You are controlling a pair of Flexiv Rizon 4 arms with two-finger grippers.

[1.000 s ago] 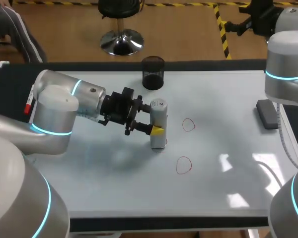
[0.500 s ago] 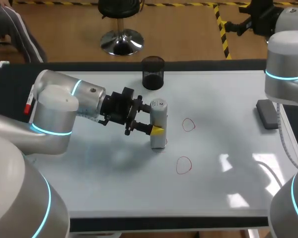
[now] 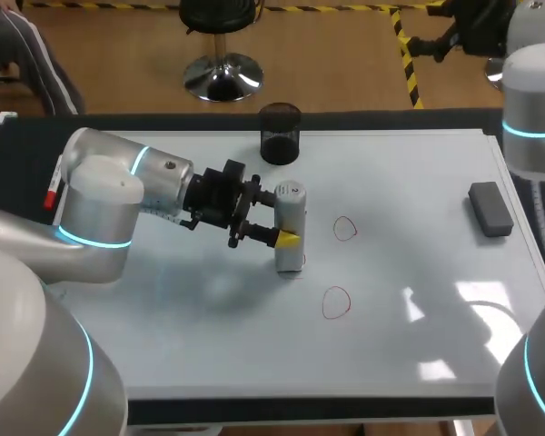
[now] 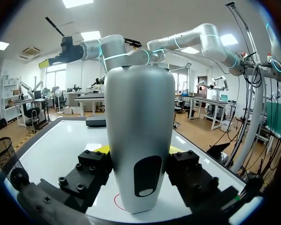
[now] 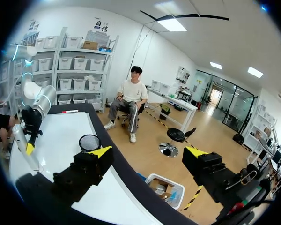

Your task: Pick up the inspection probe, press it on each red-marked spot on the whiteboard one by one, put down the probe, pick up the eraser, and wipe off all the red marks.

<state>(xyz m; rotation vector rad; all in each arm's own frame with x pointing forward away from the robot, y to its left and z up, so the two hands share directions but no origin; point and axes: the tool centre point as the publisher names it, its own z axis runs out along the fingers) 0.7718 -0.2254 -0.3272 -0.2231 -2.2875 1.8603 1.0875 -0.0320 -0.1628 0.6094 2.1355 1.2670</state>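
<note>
Circles point(image 3: 344, 228) beside probe point(image 3: 291, 227), overhead only

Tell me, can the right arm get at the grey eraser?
Probably yes: the eraser lies alone at the whiteboard's right side, nothing beside it, and the right tool is open and empty.

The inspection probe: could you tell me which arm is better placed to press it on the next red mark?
Left. Its fingers are shut on the probe, upright on the whiteboard beside two red circles; the right arm's fingers are open, far from the marks.
</note>
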